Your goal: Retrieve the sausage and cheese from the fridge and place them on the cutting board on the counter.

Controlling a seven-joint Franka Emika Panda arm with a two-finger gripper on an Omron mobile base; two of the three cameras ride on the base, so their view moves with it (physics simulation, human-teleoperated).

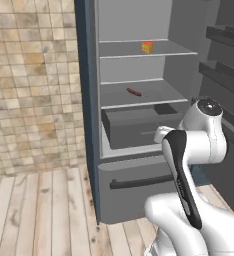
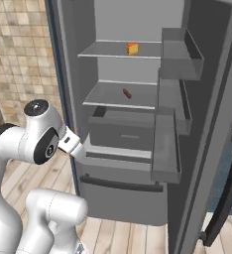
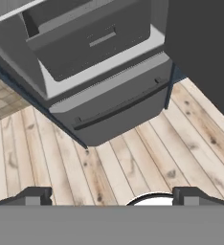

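The fridge (image 1: 91, 100) stands open, its grey shelves facing me. The cheese (image 1: 147, 47), a small yellow-orange wedge, sits on the upper shelf (image 2: 133, 48). One shelf lower lies the sausage (image 1: 134, 92), thin and dark red-brown (image 2: 127, 93). My gripper (image 3: 113, 197) is open and holds nothing. It hangs in front of the fridge (image 3: 109, 95), looking down at the inner drawer and the floor. It is out in front of both shelves and apart from both foods. The cutting board and the counter are out of view.
The open fridge door (image 2: 177, 99) with its grey bins stands to the right. Below the shelves are an inner drawer (image 1: 139, 127) and a bottom drawer with a dark bar handle (image 1: 139, 182). A tiled wall (image 1: 29, 85) is to the left, above a wooden plank floor (image 3: 133, 162).
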